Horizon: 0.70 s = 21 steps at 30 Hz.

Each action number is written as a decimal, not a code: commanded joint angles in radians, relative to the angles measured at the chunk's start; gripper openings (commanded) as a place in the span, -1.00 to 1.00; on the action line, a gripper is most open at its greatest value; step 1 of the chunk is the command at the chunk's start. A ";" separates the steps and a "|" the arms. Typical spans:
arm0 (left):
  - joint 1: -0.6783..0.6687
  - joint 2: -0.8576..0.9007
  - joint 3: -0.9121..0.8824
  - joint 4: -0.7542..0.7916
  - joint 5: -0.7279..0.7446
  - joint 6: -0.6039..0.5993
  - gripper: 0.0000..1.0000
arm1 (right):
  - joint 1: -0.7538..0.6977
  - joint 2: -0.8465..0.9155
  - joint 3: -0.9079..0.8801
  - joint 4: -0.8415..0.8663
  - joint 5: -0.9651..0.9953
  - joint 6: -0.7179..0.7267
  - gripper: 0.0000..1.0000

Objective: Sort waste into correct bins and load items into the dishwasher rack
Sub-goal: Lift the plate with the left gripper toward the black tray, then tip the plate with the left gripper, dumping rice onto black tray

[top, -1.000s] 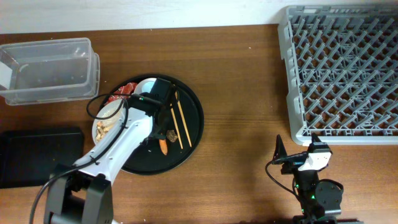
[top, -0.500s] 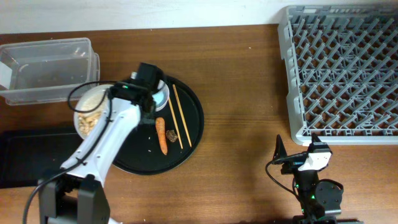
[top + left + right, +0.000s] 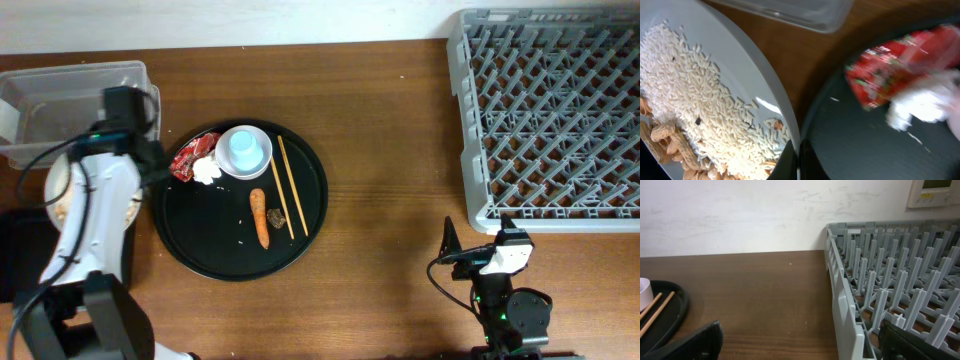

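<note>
Carried left off the round black tray, the round white plate of beige rice scraps sits pinched in the left gripper; right gripper spread

readable text: none | red wrapper, left part of the black tray: pale print on the foil, too blurred to read | wall panel, far right, above the dishwasher rack: small display and marks, too small to read | overhead: no legible lettering
</note>
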 commanded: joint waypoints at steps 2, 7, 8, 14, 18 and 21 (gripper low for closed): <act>0.143 -0.021 0.023 0.033 0.113 -0.008 -1.00 | -0.006 -0.005 -0.005 -0.005 0.008 -0.008 0.97; 0.322 -0.021 0.023 0.097 0.325 -0.008 -1.00 | -0.006 -0.005 -0.005 -0.005 0.008 -0.008 0.97; 0.352 -0.021 0.023 0.103 0.371 -0.008 -0.99 | -0.006 -0.005 -0.005 -0.005 0.009 -0.008 0.97; 0.534 -0.021 0.023 0.111 0.655 -0.008 -1.00 | -0.006 -0.005 -0.005 -0.005 0.008 -0.008 0.97; 0.654 -0.021 0.023 0.113 0.877 -0.008 -0.99 | -0.006 -0.005 -0.005 -0.005 0.008 -0.008 0.97; 0.717 -0.021 0.023 0.113 1.006 -0.009 -1.00 | -0.006 -0.005 -0.005 -0.005 0.008 -0.008 0.97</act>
